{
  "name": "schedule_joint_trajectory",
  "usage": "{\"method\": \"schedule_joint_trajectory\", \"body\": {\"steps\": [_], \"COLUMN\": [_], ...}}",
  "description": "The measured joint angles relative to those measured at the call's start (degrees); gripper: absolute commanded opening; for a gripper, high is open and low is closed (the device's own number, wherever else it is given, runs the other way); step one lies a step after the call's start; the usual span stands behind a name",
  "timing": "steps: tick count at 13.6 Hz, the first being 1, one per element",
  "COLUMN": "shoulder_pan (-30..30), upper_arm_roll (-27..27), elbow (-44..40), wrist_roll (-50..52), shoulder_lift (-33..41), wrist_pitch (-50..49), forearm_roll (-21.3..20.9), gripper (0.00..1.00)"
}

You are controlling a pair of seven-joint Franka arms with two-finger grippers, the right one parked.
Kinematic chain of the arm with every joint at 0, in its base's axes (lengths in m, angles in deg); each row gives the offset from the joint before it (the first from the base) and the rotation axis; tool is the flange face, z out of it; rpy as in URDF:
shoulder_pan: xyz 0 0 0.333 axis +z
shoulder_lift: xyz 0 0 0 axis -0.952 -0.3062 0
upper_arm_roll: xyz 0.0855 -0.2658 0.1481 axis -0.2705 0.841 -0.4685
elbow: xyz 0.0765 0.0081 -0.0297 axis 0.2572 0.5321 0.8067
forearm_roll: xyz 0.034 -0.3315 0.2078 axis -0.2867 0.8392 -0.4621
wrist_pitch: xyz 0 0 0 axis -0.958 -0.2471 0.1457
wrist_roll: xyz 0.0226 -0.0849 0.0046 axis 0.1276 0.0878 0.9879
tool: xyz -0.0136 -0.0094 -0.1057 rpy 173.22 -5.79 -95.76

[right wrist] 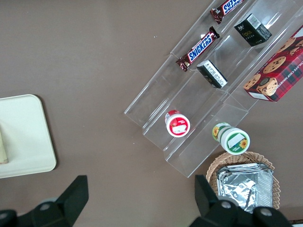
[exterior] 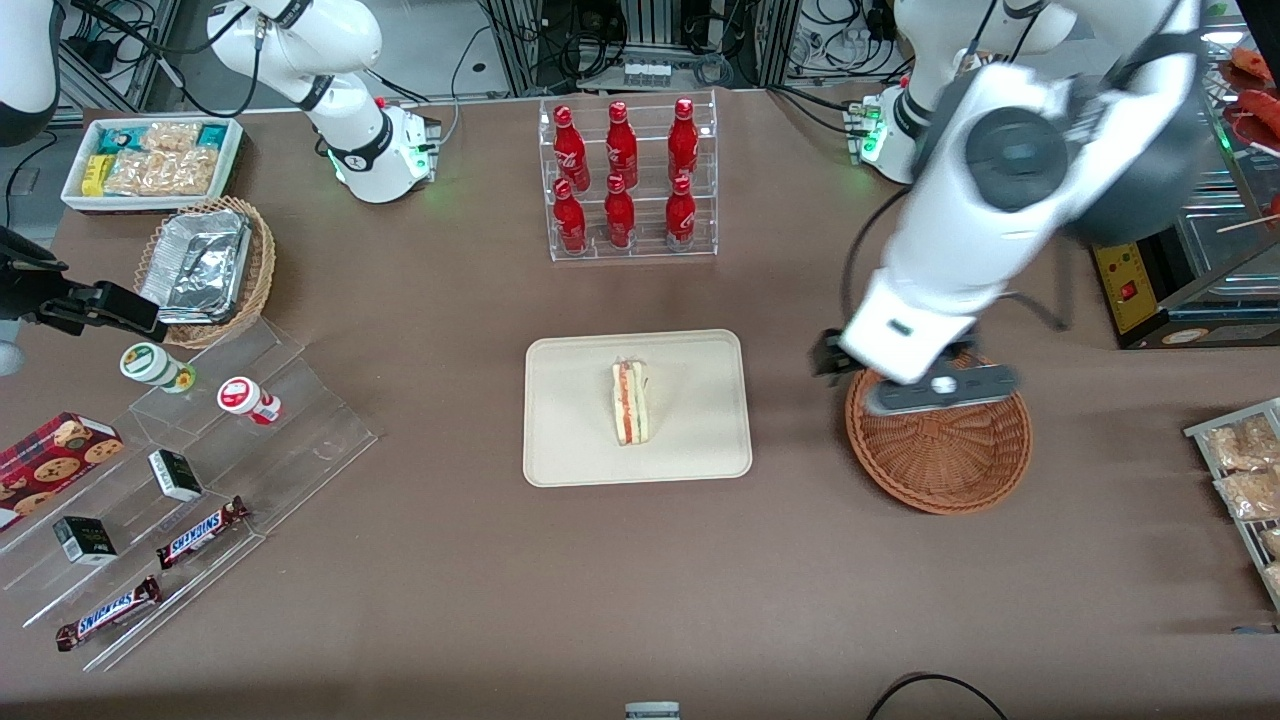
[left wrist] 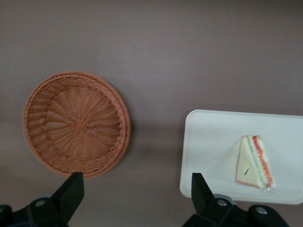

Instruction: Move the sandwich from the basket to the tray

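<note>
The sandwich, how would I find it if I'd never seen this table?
Look for the rack of red bottles; just nearer the front camera lies a flat cream tray. The sandwich lies on it, the only thing there: a pale bread wedge with red and green stripes. The gripper, fingers open, hangs above the empty brown basket beside the tray.

The sandwich point(exterior: 630, 403) shows pale white bread with red and green stripes along its cut edge, lying on the cream-beige tray point(exterior: 570, 450). Beside the tray, the reddish-brown basket point(exterior: 945, 460) has a woven radial pattern. The black-fingered end effector point(left wrist: 137, 191) hangs above the brown bench point(exterior: 450, 590).
</note>
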Motion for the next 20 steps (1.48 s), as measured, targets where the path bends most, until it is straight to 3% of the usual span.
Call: {"method": "schedule_joint_trajectory", "body": {"steps": [8,14,20], "shoulder_pan": [12.72,9.15,8.81], "upper_arm_roll": [-0.34,-6.64,-7.59], "elbow": [14.49,17.76,13.87], "wrist_roll": [-19.19,-21.26,-21.87], "shoulder_lift": [17.48,20.12,17.5], "wrist_pitch": [-3.74,-3.6,-2.98], "forearm_roll": [1.13,2.01,2.03], "gripper": [1.0,1.0,1.0]}}
